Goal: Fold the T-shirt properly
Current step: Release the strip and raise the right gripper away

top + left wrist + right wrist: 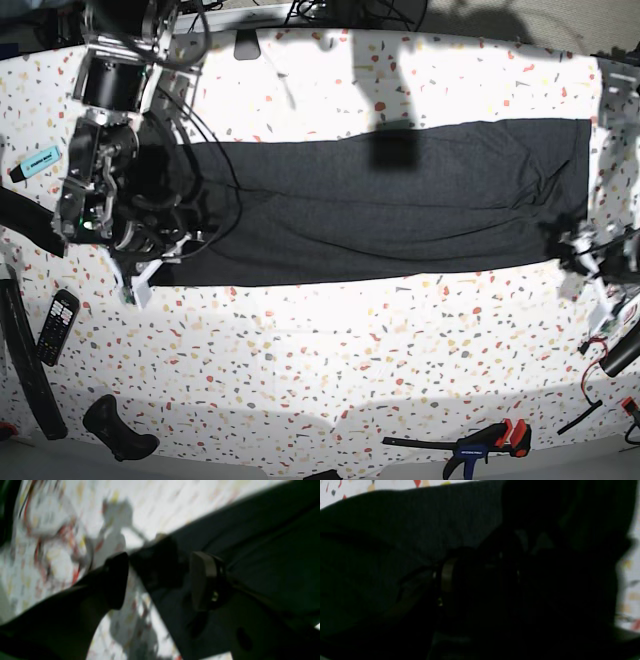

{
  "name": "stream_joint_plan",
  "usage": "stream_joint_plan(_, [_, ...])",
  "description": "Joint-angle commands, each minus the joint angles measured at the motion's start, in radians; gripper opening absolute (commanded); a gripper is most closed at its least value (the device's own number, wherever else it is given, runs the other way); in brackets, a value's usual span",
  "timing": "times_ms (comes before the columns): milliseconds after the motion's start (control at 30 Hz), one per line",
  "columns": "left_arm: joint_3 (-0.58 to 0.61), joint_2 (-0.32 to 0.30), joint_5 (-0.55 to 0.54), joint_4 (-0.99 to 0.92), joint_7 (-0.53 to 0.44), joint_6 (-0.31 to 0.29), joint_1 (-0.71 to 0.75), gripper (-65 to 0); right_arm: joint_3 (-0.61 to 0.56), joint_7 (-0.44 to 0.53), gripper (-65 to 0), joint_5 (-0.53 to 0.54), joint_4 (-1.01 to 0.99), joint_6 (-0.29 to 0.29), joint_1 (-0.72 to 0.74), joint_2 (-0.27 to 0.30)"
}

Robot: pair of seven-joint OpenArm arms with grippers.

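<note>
T-shirt point(380, 200) lies as a long folded band across the table point(330, 350). Left gripper point(160, 580) blurred, fingers apart, dark fabric between. Right gripper point(150, 250) at the shirt's opposite end; wrist view too dark, finger state cannot be told.

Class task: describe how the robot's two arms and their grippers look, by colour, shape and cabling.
The right arm is black and silver, blocky, draped with loose black cables. The left gripper has broad, flat matte-black fingers. The right gripper is black and silver, with whitish parts near its tip.
</note>
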Motion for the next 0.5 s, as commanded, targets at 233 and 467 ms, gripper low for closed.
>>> stream_joint_plan(233, [-0.028,0.032,-0.014,0.012,-0.072,0.003,-0.006,-27.9,0.001,0.030,-38.3,0.021,0.430,0.044,-0.151,0.009])
stream_joint_plan(467, [-0.163,0.050,-0.096,0.012,-0.067,0.006,-0.006,-27.9,0.001,0.035,-38.3,0.040,0.646,0.063,-0.481,0.009])
